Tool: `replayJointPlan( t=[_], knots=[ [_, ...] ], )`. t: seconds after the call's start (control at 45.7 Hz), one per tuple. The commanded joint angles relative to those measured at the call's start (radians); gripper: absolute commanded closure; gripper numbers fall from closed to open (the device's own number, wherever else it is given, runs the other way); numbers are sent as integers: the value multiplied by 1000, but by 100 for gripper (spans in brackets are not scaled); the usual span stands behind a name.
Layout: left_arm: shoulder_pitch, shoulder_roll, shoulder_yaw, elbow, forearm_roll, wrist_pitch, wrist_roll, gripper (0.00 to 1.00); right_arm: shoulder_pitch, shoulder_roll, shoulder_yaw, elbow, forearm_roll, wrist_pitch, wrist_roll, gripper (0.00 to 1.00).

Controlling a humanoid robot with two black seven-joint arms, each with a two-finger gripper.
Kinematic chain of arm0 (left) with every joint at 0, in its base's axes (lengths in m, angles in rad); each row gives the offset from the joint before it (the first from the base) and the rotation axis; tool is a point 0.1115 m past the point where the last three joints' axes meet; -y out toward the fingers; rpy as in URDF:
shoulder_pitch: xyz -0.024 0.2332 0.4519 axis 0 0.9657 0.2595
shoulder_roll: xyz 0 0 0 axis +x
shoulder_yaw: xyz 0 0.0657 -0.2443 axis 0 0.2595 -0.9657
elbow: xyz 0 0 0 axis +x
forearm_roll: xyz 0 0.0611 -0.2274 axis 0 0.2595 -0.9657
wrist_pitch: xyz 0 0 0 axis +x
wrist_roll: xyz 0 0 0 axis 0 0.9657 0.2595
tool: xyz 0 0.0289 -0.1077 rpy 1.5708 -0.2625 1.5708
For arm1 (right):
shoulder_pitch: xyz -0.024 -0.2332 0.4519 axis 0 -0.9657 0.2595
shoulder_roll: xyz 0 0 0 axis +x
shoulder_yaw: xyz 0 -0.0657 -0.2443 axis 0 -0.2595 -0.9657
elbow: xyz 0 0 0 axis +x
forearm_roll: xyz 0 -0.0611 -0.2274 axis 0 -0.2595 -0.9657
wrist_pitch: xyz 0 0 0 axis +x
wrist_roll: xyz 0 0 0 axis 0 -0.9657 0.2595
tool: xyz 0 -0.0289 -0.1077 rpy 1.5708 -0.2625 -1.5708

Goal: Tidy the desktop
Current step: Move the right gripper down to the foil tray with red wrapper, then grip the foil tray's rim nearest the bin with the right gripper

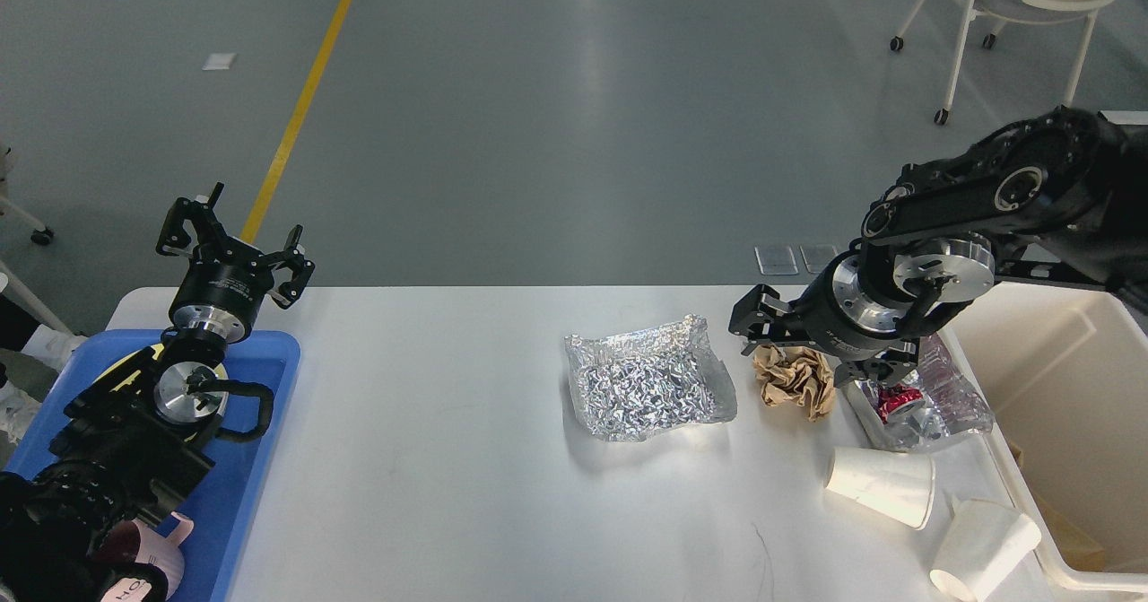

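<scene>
The white desktop (448, 458) carries litter on its right half. An empty crumpled foil tray (647, 388) lies at the centre. Right of it sits a ball of crumpled brown paper (794, 385). A second foil tray (942, 409) holds a crushed red can (900, 399) and is partly hidden by my right arm. Two white paper cups (883, 485) (987, 548) lie on their sides near the front right. My right gripper (801, 344) is open, its fingers spread high above the brown paper. My left gripper (235, 236) is open above the desktop's far left corner, holding nothing.
A cream-white bin (1076, 387) stands against the desktop's right end. A blue tray (269, 355) lies at the left end under my left arm, with a pink mug (157, 562) at its front. A wheeled chair (1013, 10) stands on the floor at far right.
</scene>
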Motion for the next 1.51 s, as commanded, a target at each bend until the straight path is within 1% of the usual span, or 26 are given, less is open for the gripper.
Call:
replayJointPlan(
  t=[0.0,0.285,0.394,0.438,0.482,0.591,0.635,0.679,0.722,0.744,0.898,1.248,1.489],
  knots=[
    [0,0,0,0,1,0,-1,0,-111,-29,-19,-91,-27,-69,0,0],
    [0,0,0,0,-1,0,0,1,-378,-105,-36,-279,-20,-162,-2,0],
    [0,0,0,0,1,0,0,1,-488,-106,-15,-387,-13,-201,0,4],
    [0,0,0,0,-1,0,0,0,-531,-106,2,-434,-12,-224,0,7],
    [0,0,0,0,-1,0,0,0,-570,-106,31,-482,-12,-240,0,8],
    [0,0,0,0,-1,0,-1,1,-663,-106,149,-585,11,-241,-2,8],
    [0,0,1,0,1,0,-1,1,-696,-105,188,-620,31,-241,0,10],
    [0,0,0,0,-1,0,0,1,-745,-98,216,-666,45,-248,5,19],
    [0,0,1,0,-1,0,0,0,-768,-97,216,-683,43,-247,5,30],
    [0,0,0,0,-1,0,0,0,-780,-97,216,-690,43,-247,5,32],
    [0,0,0,0,1,0,0,0,-808,-94,219,-738,48,-248,5,32],
    [0,0,1,0,-1,0,0,0,-785,-108,257,-730,51,-244,5,31],
    [0,0,0,0,-1,0,0,0,-757,-135,242,-724,33,-230,0,31]
  ],
)
